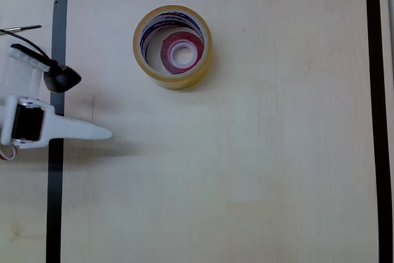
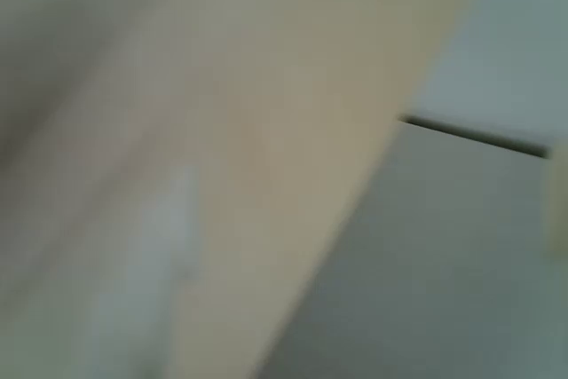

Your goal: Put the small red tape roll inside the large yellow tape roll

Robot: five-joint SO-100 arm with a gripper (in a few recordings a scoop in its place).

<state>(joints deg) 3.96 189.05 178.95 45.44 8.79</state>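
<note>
Now we can see the red roll (image 1: 179,50) lying flat down inside the yellow roll (image 1: 172,47), so the job looks done to us. The red ring sits in the hole, a bit toward the lower right side, close to the inner wall. We think it lies flat because it is thin and it dropped onto the table (image 1: 246,164) in the middle of the big ring. The yellow roll stands on its flat side with the hole facing up, which is why the small one could go in from the top. Our gripper (image 1: 86,106) is far off at the left edge, over the black tape line (image 1: 56,170), well apart from both rolls. It holds nothing, and its white fingers are part open. We guess it waits there so it does not bump the rolls. Our wrist view is too blurry to tell much.
</note>
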